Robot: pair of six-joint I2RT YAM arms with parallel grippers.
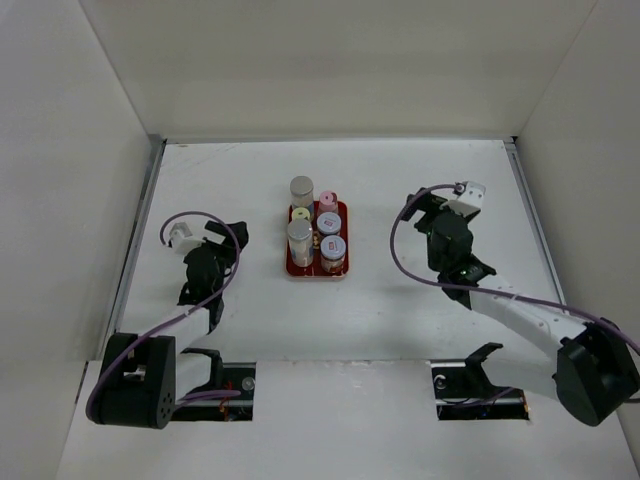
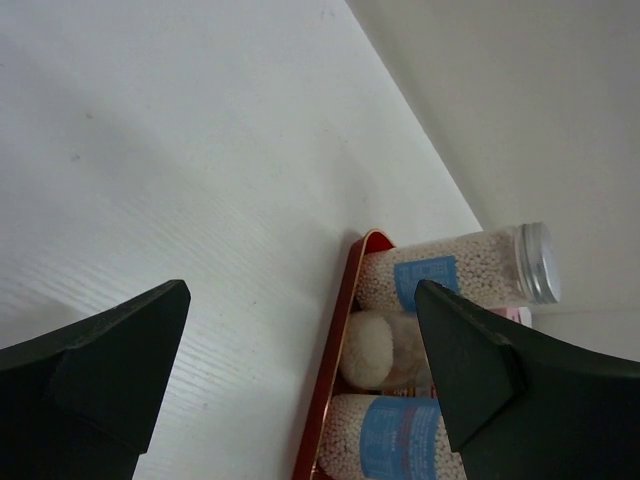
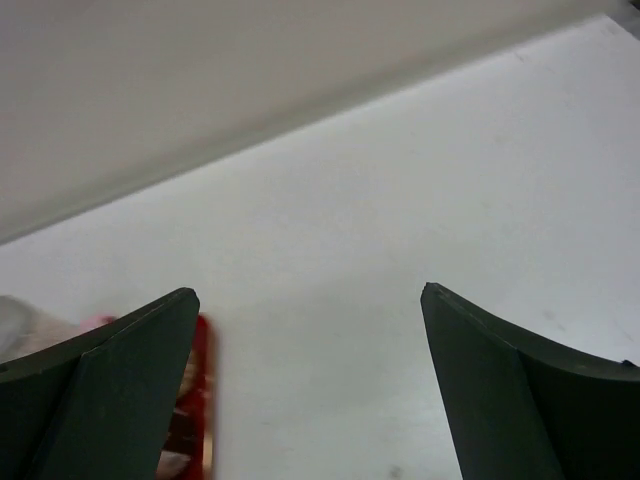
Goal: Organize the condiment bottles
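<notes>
Six condiment bottles [image 1: 300, 245] are seen standing upright in two rows on a red tray [image 1: 305, 271] near the middle of the desk [image 1: 400, 300]. In the left row, the far silver-lidded bottle [image 1: 302, 188] is placed at the far end, the yellow-green-lidded bottle [image 1: 299, 213] just in front of it, and the near silver-lidded bottle [image 1: 299, 232] closest to the arms. In the right row, the pink-lidded bottle [image 1: 328, 199] is set farthest. It is followed by the middle purplish-white-lidded bottle [image 1: 329, 222] and the near purplish-white-lidded bottle [image 1: 333, 248]. The bottles are packed close together, neighbours touching or nearly so. Whether the base of the far silver-lidded bottle sits inside the tray's rim cannot be told.

The left pincer [image 1: 232, 240] is held left of the tray, apart from it, with its jaws spread wide and nothing between them. In the left wrist view, the tray's red rim and two bead-filled bottles, both with blue labels, are seen past the fingers.

The right pincer [image 1: 418, 212] is held right of the tray, well apart from it. Its jaws are also spread wide and nothing is gripped. In the right wrist view, only bare desk is framed between the fingers, and a blurred strip of the red tray shows at the lower left.
</notes>
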